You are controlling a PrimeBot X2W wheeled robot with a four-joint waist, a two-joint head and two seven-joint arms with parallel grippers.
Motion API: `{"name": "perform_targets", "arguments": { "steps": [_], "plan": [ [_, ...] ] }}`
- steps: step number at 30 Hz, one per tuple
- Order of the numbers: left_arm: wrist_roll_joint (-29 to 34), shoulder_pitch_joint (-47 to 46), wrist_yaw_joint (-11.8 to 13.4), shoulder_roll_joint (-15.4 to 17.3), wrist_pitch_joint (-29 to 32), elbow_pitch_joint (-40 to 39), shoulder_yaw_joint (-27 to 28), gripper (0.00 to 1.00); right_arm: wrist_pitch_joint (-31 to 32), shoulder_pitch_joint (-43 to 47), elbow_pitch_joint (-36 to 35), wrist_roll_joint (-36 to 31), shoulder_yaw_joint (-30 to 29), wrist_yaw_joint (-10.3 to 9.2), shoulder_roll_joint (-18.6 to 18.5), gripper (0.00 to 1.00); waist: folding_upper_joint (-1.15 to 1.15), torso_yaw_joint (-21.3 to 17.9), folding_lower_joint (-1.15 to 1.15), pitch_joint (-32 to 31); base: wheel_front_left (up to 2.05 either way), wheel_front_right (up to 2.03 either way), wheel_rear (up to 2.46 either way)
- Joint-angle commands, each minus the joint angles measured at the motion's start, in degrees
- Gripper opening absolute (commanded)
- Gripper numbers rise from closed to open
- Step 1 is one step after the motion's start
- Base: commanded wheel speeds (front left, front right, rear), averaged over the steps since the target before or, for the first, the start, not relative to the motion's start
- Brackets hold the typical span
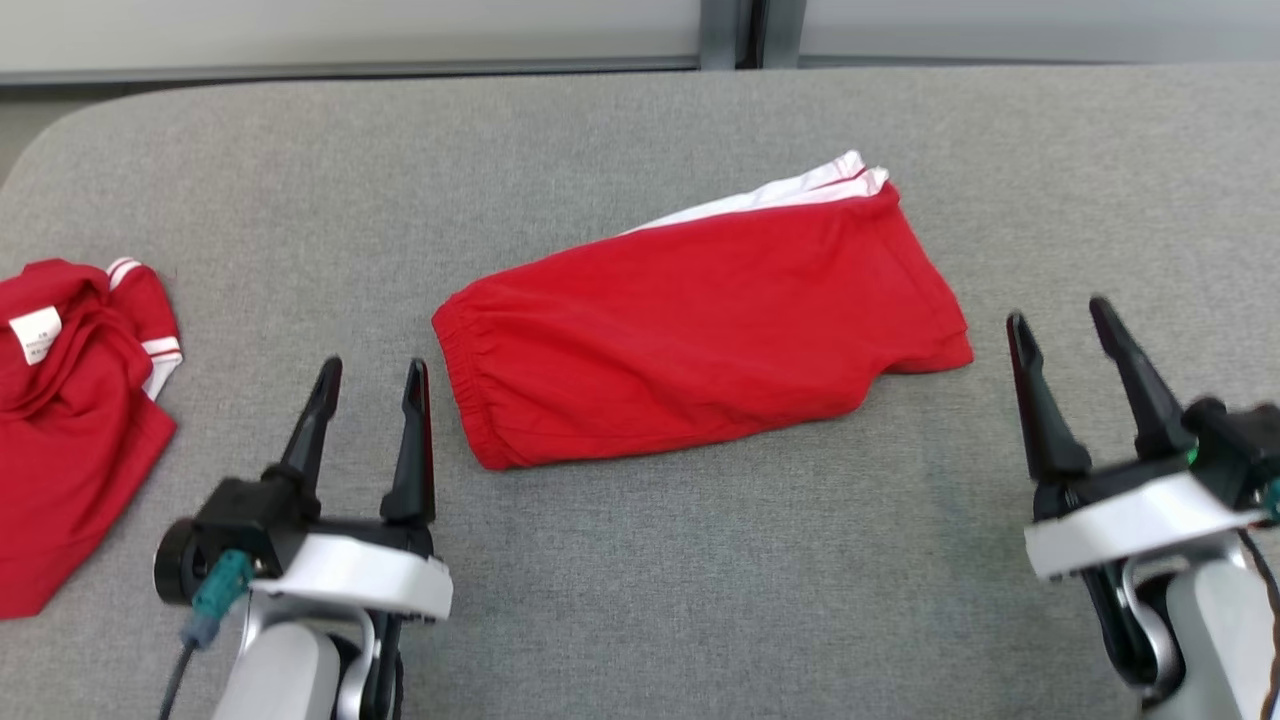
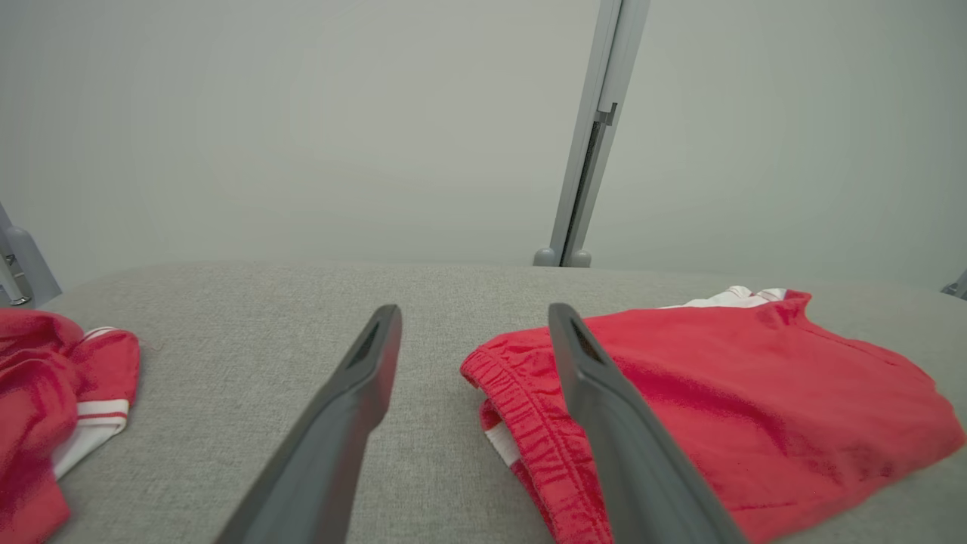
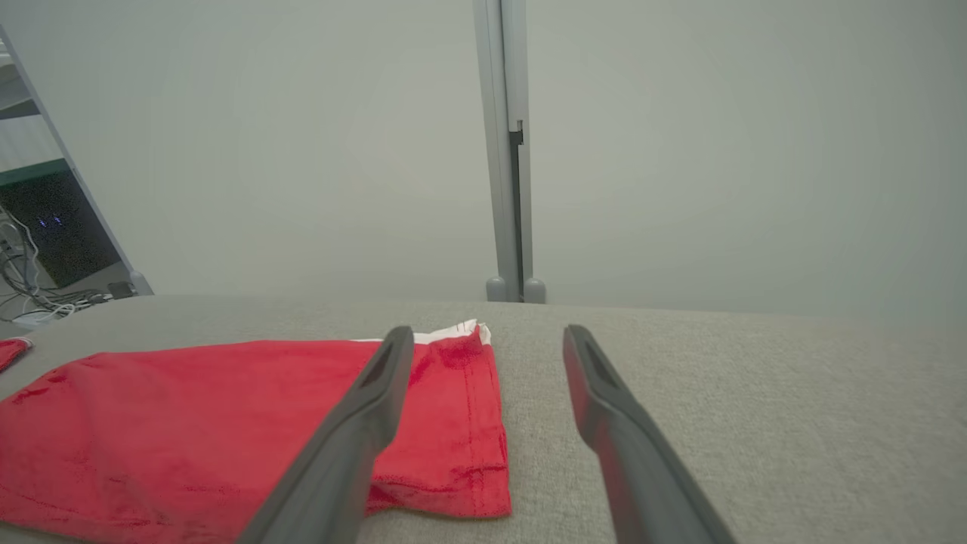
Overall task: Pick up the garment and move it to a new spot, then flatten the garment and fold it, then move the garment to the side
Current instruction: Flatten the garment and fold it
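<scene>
The garment (image 1: 700, 330) is a pair of red shorts with a white side stripe, lying folded in half on the grey table (image 1: 640, 560), waistband toward the left. My left gripper (image 1: 372, 378) stands open just left of the waistband, holding nothing. My right gripper (image 1: 1060, 315) is open too, a short way right of the leg hem, not touching the cloth. In the left wrist view the garment (image 2: 718, 408) lies to the right of my left gripper (image 2: 474, 316). The right wrist view has the garment (image 3: 227, 423) on the left, partly behind one finger of my right gripper (image 3: 489, 334).
A second red garment (image 1: 70, 420) with white trim and a label lies crumpled at the table's left edge, also seen in the left wrist view as a red heap (image 2: 53, 408). A grey partition wall with a vertical post (image 1: 735, 35) runs behind the table.
</scene>
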Motion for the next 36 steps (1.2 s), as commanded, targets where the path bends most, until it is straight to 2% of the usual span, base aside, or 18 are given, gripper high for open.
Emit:
{"name": "perform_targets", "arguments": {
  "steps": [1,8,16,29,36],
  "plan": [
    [0.64,1.21,0.51,0.47,0.01,-0.47,-0.06,1.00,0.78,2.08,-1.48,-0.59,-0.81,0.00,0.15,1.00,0.00,-0.56,0.00,-1.45,0.00,0.00,0.00],
    [1.56,5.99,1.23,0.96,0.08,-1.14,-0.80,1.00,5.07,11.60,-10.10,-3.19,-4.36,0.00,3.44,1.00,0.00,-1.00,0.00,-3.90,0.00,0.00,0.00],
    [1.75,6.78,2.24,1.57,0.84,-1.93,-1.14,1.00,7.94,15.66,-15.12,-4.27,-5.96,0.00,5.22,1.00,0.00,-0.95,0.00,-4.55,0.00,0.00,0.00],
    [1.46,5.96,2.56,1.82,0.67,-2.39,-1.65,1.00,9.43,16.55,-16.04,-4.79,-7.18,0.00,5.84,1.00,0.00,-0.55,0.00,-4.85,0.00,0.00,0.00],
    [1.41,4.41,2.29,1.68,0.57,-2.58,-2.31,1.00,9.67,15.20,-15.88,-4.54,-7.84,0.00,5.32,1.00,0.00,0.92,0.00,-3.57,0.00,0.00,0.00]
  ]
}}
